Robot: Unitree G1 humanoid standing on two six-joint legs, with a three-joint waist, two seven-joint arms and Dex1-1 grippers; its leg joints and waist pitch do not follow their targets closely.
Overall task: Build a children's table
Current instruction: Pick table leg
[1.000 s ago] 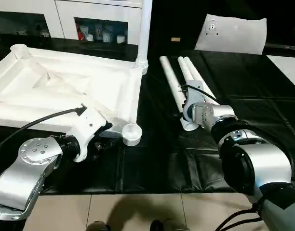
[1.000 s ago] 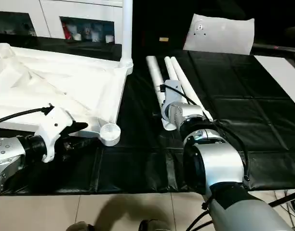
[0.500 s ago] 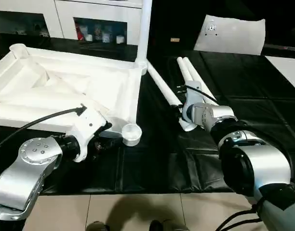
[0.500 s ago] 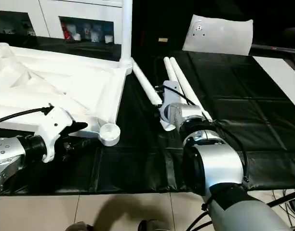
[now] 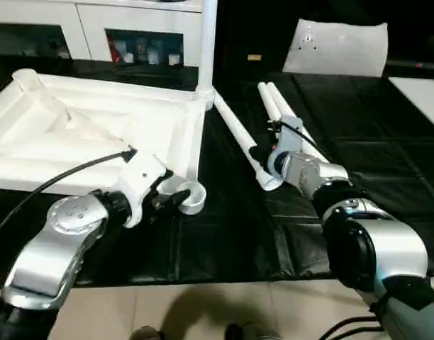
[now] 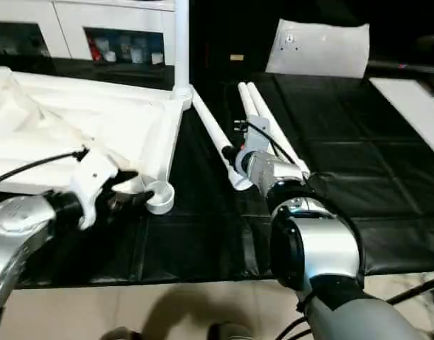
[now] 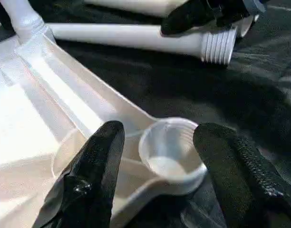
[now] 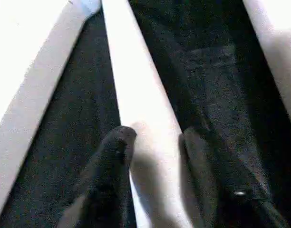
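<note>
The white tabletop [image 5: 96,134] lies underside up on the black mat, with one leg [image 5: 206,42] standing upright in its far right corner socket. My left gripper [image 7: 160,129] is open, and its fingers [image 7: 100,161] straddle the near right corner socket [image 7: 171,152] without gripping it. My right gripper [image 5: 263,152] is shut on a lying leg [image 8: 145,118], close to the leg's ribbed end [image 7: 217,45]. That leg [image 5: 238,134] slants from the upright leg's corner toward me. Two more legs [image 5: 281,113] lie side by side just right of it.
A flat white bag [image 5: 337,46] lies at the back right, and a white board strip [image 5: 419,92] runs along the right edge. White cabinets [image 5: 132,28] stand behind. The black mat [image 5: 224,241] ends at a tiled floor [image 5: 203,312] in front.
My right gripper has closed on the leg, whose far end has swung left toward the tabletop's far corner. My left gripper has moved up to the near corner socket.
</note>
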